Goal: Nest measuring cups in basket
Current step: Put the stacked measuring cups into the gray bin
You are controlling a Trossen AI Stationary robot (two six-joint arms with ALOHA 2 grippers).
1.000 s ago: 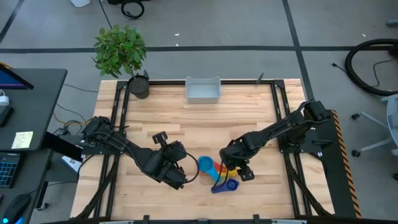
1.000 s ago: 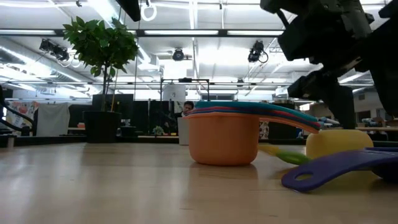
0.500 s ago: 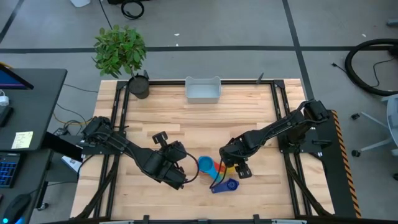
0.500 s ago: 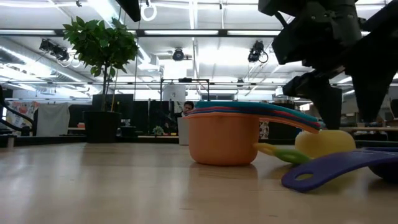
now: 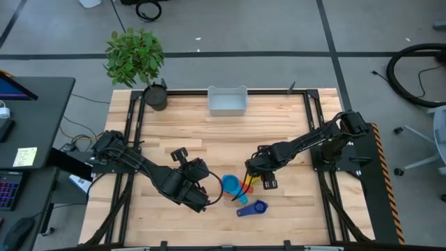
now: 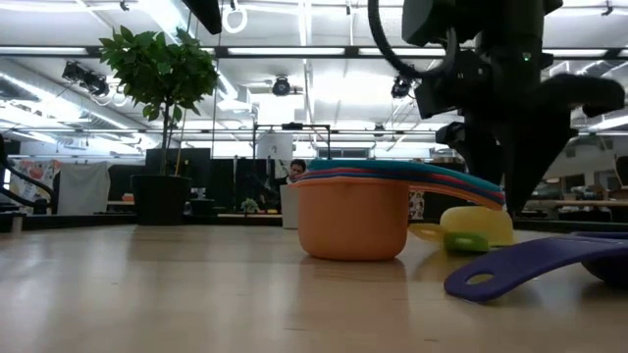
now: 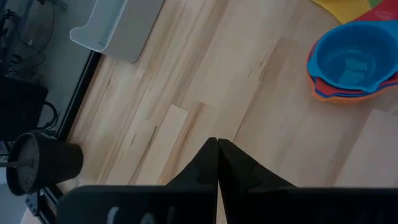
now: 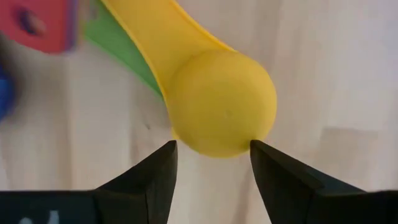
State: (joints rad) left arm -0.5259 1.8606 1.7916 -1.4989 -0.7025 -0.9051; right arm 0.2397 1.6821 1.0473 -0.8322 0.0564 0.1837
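Wood table [image 5: 230,132], green cup [image 6: 467,241] mostly hidden

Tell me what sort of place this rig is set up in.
Most likely a robotics lab or workshop in a large open hall. The low view shows ceiling strip lights and equipment in the room beyond; the high view shows a desk with a laptop beside the wooden table and cables on the floor.

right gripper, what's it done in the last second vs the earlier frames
The right gripper moved up the table from beside the purple plastic scoop to over the upturned yellow plastic scoop, jaws open astride it, gripping nothing. The shut left gripper, the nested stack of bright plastic cups and the pale grey rectangular basket stayed put.
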